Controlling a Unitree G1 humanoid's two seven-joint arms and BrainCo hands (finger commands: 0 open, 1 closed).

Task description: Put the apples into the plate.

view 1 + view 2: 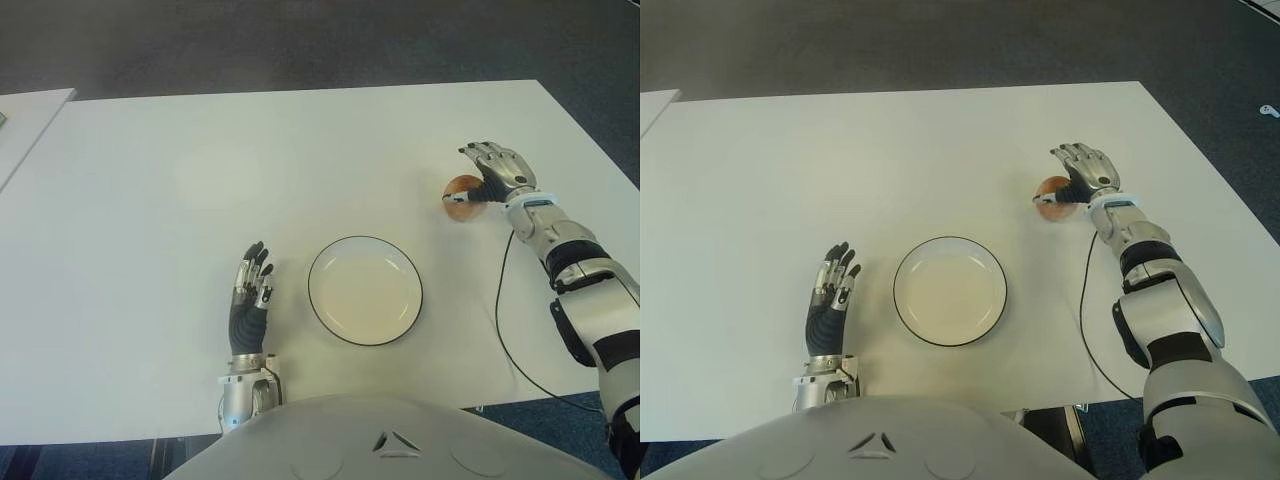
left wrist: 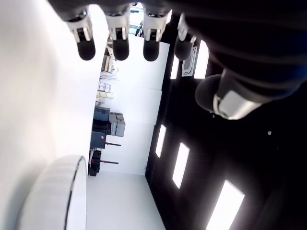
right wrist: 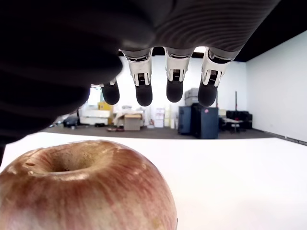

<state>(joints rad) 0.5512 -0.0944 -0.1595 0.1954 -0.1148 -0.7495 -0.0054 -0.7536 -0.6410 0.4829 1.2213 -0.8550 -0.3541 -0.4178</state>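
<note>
A red-yellow apple (image 1: 462,192) stands on the white table (image 1: 200,180) at the right, beyond and to the right of the plate. My right hand (image 1: 492,165) hovers just over it, fingers extended. In the right wrist view the fingertips (image 3: 173,91) stretch out above the apple (image 3: 81,191) with a gap between them, so nothing is held. The white plate (image 1: 365,292) with a dark rim sits empty near the front middle. Left of the plate shows my left hand (image 1: 250,288), flat with straight fingers (image 2: 120,48) and holding nothing.
A thin black cable (image 1: 500,320) runs along the table from my right wrist toward the front edge. The table's right edge lies close behind the right forearm. Another white surface (image 1: 25,115) shows at the far left.
</note>
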